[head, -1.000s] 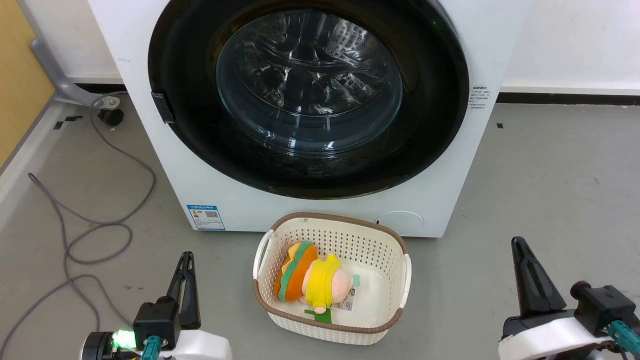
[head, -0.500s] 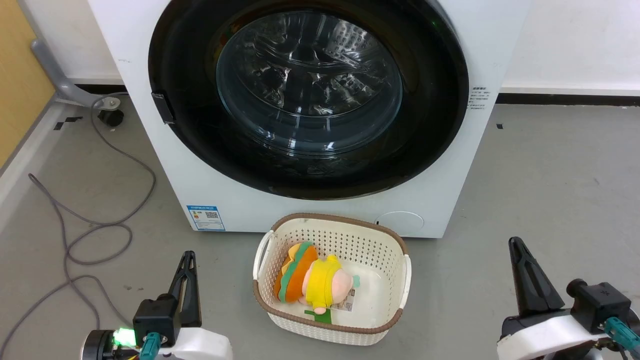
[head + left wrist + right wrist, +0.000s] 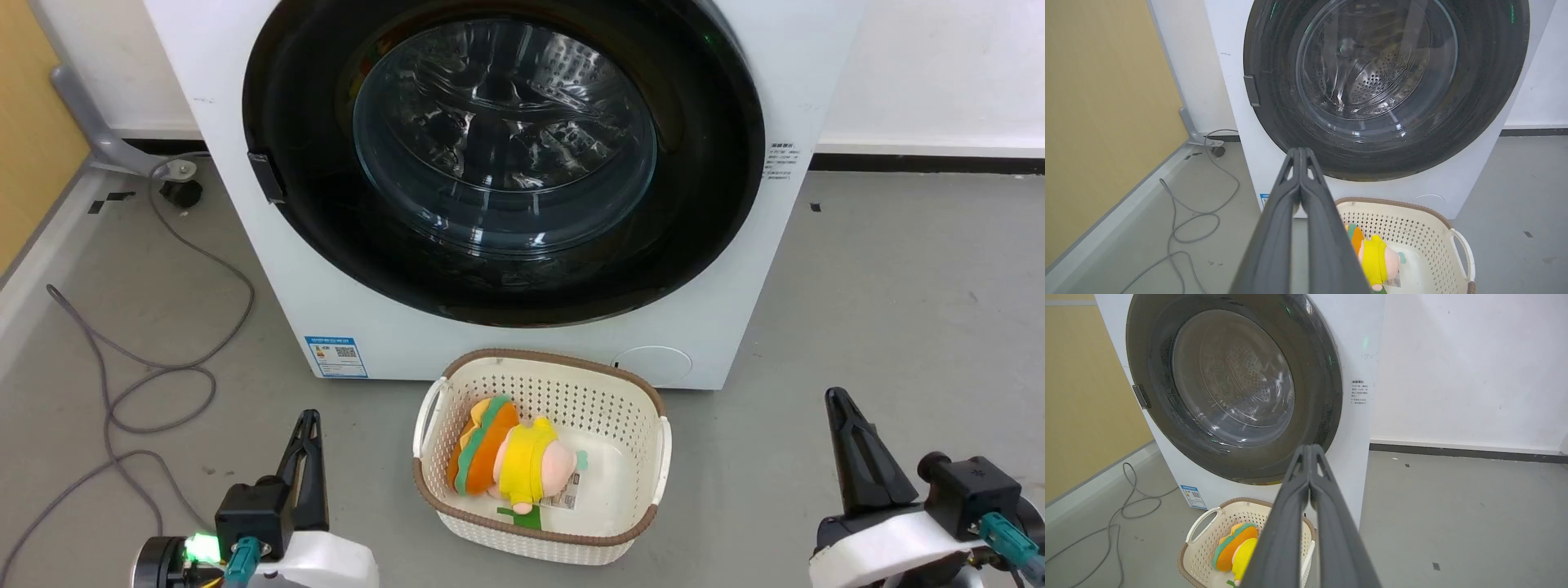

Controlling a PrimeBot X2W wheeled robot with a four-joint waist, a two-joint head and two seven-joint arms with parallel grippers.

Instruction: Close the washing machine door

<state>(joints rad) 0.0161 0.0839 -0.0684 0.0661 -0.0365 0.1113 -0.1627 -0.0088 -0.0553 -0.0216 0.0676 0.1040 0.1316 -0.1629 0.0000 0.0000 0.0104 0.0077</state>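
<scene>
The white washing machine (image 3: 522, 351) stands straight ahead, and its round door (image 3: 504, 155) with the glossy black frame and clear glass bowl lies flat against the front, shut. The steel drum shows through the glass. The door (image 3: 1384, 81) is also seen in the left wrist view, and the door (image 3: 1233, 384) in the right wrist view. My left gripper (image 3: 308, 420) sits low at the lower left, shut and holding nothing, well short of the machine. My right gripper (image 3: 834, 398) sits at the lower right, shut and holding nothing. In the wrist views the left gripper (image 3: 1300, 152) and right gripper (image 3: 1310, 448) have their fingertips pressed together.
A cream perforated basket (image 3: 645, 498) with a plush toy (image 3: 510, 459) stands on the grey floor just before the machine, between my grippers. A grey cable (image 3: 155, 367) loops on the floor at the left. A yellow panel (image 3: 33, 122) borders the left; a white wall (image 3: 939, 65) runs behind.
The right gripper has shifted slightly left and down in the head view. The left gripper, door and basket have not moved.
</scene>
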